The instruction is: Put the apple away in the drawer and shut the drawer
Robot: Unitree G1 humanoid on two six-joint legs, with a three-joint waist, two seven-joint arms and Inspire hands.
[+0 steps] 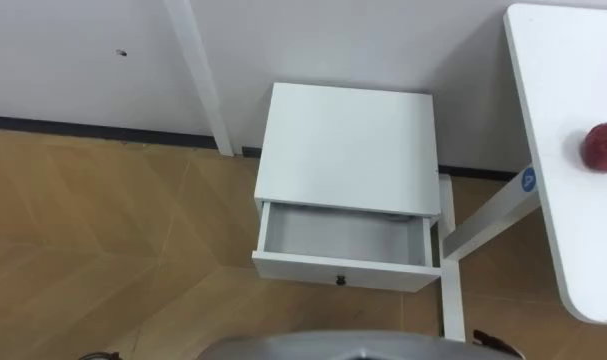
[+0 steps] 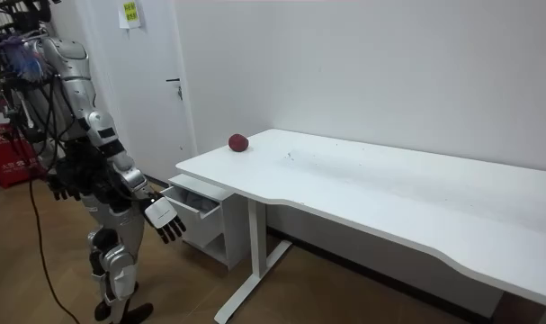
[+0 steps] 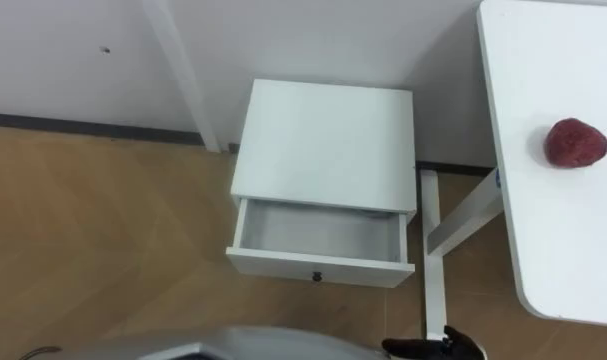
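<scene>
A wooden floor (image 1: 103, 250) is seen, and on it a white cabinet (image 1: 348, 145) is set against the wall. The cabinet's flat top is shown from above, and its single drawer (image 1: 345, 240) is pulled out toward the front, with a small dark knob on its face. Just beside the cabinet, on its right, the white leg (image 1: 449, 260) of a white table (image 1: 573, 220) is planted on the floor. A red apple (image 1: 605, 147) is laid on the table top, near the wall end.
</scene>
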